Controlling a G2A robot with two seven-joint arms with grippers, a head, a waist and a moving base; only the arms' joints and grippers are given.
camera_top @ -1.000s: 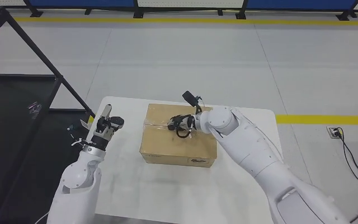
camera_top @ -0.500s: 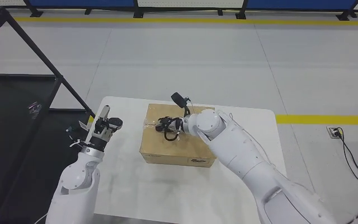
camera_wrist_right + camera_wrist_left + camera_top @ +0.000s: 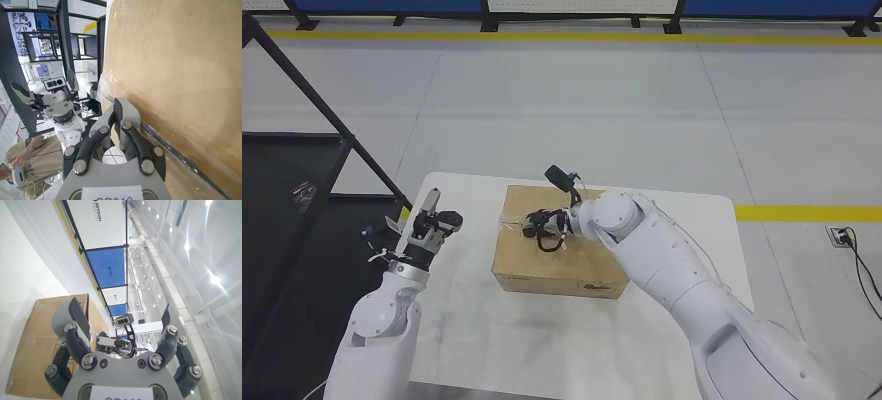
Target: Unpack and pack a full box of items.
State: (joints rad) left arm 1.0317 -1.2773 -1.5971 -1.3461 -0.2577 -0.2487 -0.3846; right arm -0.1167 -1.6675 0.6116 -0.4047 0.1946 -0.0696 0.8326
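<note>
A black metal frame (image 3: 314, 100) stands on the floor at about 9 o'clock from the white table (image 3: 472, 330). Over the table's 9 o'clock edge hangs the left gripper (image 3: 432, 213), raised off the surface and well apart from the box, its two fingers spread wide with nothing between them; in its own wrist view the left gripper (image 3: 122, 308) points past the box's side toward the hall beyond. The closed cardboard box (image 3: 542, 268) sits flat near the middle of the table, toward the 12 o'clock edge, and the same brown box (image 3: 36, 336) shows a printed side wall to the left wrist camera. A strip of clear tape (image 3: 157, 132) runs along the seam of the box top (image 3: 179, 72). The right gripper (image 3: 535, 228) lies low over the box top, a little toward 10 o'clock from its centre, its arm coming in from 4 o'clock. In the right wrist view the right gripper (image 3: 115, 111) has its fingers pressed together just beside the taped seam; whether they pinch any tape cannot be told.
</note>
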